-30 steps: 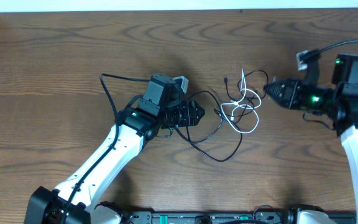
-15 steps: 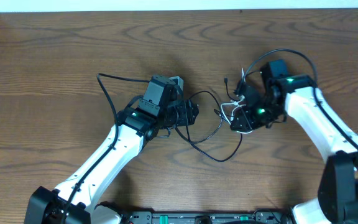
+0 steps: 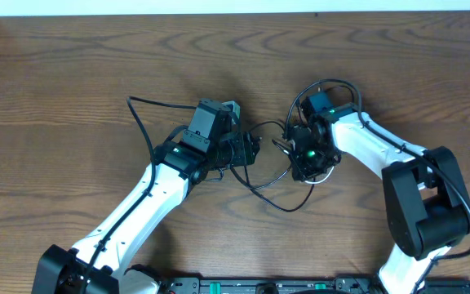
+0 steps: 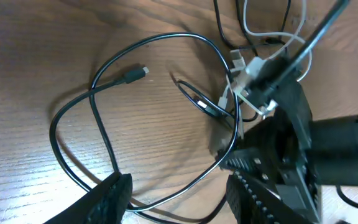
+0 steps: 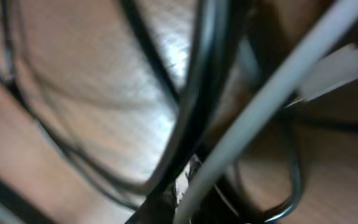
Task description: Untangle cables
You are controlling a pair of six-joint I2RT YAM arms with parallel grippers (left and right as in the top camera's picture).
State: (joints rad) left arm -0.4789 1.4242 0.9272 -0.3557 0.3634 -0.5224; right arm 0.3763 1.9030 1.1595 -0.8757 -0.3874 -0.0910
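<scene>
The left claw (image 3: 250, 152) hangs low over the brown table (image 3: 72, 73). Its two fingers are apart and hold nothing. The black cable (image 4: 179, 36) lies on the wood just under it in a big loop, and its little plug (image 4: 138, 73) rests on the wood too. The loop runs to the right into a knot near the middle of the table. There the white cable (image 5: 269, 109) crosses the black one. The right claw (image 3: 304, 157) is down on this knot, squeezed tight. I cannot tell if it pinches a cable.
</scene>
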